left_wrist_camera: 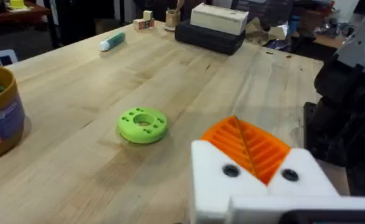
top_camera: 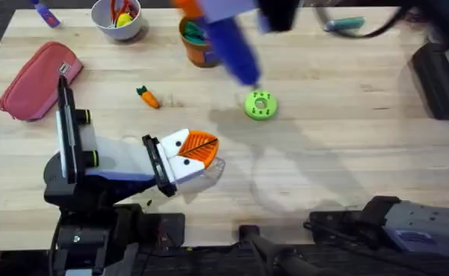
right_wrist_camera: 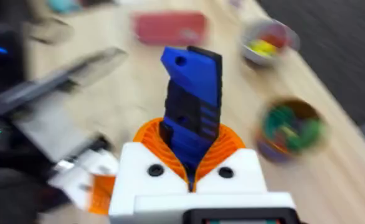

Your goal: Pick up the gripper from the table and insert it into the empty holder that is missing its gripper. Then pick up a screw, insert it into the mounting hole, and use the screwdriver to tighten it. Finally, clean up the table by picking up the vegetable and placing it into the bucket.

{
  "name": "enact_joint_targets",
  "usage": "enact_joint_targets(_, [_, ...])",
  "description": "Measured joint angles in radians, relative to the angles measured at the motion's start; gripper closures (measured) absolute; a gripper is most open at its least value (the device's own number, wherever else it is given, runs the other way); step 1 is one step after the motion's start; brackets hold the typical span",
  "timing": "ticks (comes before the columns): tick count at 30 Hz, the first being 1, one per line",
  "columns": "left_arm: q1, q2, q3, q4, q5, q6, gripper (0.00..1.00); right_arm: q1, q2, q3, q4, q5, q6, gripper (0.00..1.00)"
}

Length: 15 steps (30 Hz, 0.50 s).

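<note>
My right gripper point(right_wrist_camera: 192, 158) is shut on the blue screwdriver point(right_wrist_camera: 192, 109), which hangs blurred high over the far middle of the table point(top_camera: 232, 42), its tip above a green disc point(top_camera: 260, 106). My left gripper point(top_camera: 192, 152) rests low at the front left, shut, orange ribbed pads point(left_wrist_camera: 248, 144) pressed together. Both of its white mounts point(left_wrist_camera: 217, 180) show a dark dot. The toy carrot point(top_camera: 148, 96) lies on the table beyond the left gripper. The orange-brown bucket point(top_camera: 198, 40) with its blue label point(left_wrist_camera: 8, 118) stands at the far middle, green things inside. A loose gripper and screw are out of view.
A pink pouch point(top_camera: 39, 80) lies at the far left. A white bowl point(top_camera: 117, 17) with small items stands at the back. A teal marker point(top_camera: 343, 24) lies at the far right. Dark equipment point(top_camera: 439, 77) borders the right edge.
</note>
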Motion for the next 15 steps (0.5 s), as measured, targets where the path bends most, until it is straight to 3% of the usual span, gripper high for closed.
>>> enact_joint_targets(7, [0.000,0.000,0.000,0.000,0.000,0.000,0.995,-0.063,-0.011,0.087,-0.227,0.403,-0.211,0.978])
enact_joint_targets(10, [0.000,0.000,0.000,0.000,0.000,0.000,0.995,-0.107,-0.004,0.087,-0.344,0.497,-0.370,0.978])
enact_joint_targets(15, [0.000,0.000,0.000,0.000,0.000,0.000,0.995,-0.204,0.056,0.086,-0.437,0.558,-0.595,0.978])
